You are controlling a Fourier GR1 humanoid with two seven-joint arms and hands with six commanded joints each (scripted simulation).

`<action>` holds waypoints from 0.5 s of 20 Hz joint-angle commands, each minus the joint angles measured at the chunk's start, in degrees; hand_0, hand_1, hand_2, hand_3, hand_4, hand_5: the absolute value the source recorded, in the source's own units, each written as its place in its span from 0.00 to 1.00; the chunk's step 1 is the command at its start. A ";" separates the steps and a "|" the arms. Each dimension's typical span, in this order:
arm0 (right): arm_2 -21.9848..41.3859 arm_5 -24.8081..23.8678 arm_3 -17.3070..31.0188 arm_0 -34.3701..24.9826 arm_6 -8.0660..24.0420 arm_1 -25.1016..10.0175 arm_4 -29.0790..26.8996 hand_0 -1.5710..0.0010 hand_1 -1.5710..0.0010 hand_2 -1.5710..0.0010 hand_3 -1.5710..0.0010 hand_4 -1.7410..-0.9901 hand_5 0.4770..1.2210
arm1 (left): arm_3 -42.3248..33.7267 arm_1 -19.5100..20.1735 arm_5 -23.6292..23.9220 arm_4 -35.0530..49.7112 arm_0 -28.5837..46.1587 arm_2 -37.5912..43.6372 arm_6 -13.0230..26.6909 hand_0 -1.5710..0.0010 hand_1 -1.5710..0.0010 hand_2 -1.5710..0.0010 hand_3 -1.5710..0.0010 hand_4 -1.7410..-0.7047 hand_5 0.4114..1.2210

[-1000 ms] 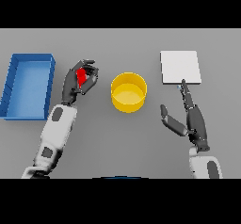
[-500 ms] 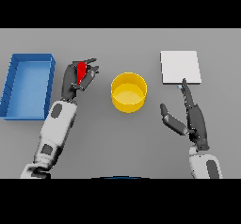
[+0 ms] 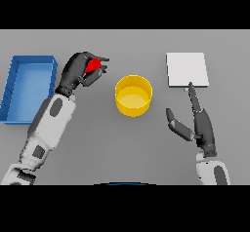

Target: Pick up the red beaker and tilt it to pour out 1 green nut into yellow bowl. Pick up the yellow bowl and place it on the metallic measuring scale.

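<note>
Left hand [image 3: 78,72] curled tight round red beaker [image 3: 93,65], held left of yellow bowl [image 3: 133,95], apart from it. Right hand [image 3: 200,124] fingers straight, thumb spread, holding nothing, just below metallic scale [image 3: 187,69]. Blue tray [image 3: 27,87] far left.

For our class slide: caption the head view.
Left hand grips red beaker beside yellow bowl; right hand open near scale.

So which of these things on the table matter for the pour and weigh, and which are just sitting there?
In the job:
red beaker, held in the left hand
yellow bowl
metallic measuring scale
right hand, open beside the scale

Just lying about:
blue tray
</note>
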 commanded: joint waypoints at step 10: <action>1.00 0.34 -0.75 0.26 -0.13 0.19 0.86 1.00 1.00 1.00 1.00 0.91 0.29 | -1.77 6.03 -9.51 -15.00 -7.95 -14.87 7.97 0.00 0.00 0.00 0.00 0.00 0.95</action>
